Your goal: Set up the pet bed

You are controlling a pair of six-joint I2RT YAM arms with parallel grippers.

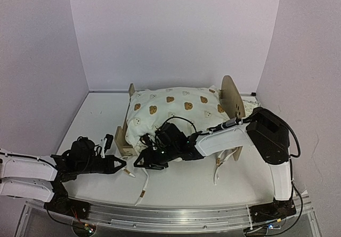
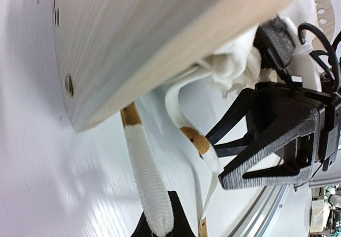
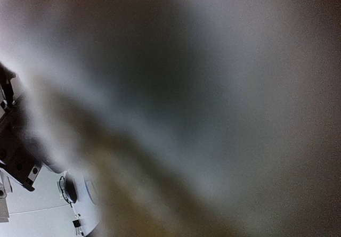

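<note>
The left gripper (image 2: 159,222) was seen clamped shut on a fuzzy white tie (image 2: 145,168), which was pinned right at its tips. Just beside it, the right gripper (image 2: 217,161) was held with jaws apart. A thinner tie (image 2: 198,140) was draped across its tips, and no squeeze on it could be made out. Just past both, the footboard (image 2: 160,45) of the pet bed (image 1: 230,94) was found. Beyond that, the bear-print quilt (image 1: 176,106) was spread over the frame and bunched up at the corner nearest the grippers. The covering was judged largely done, with the rumpled foot end and the loose ties left to be tidied.
</note>
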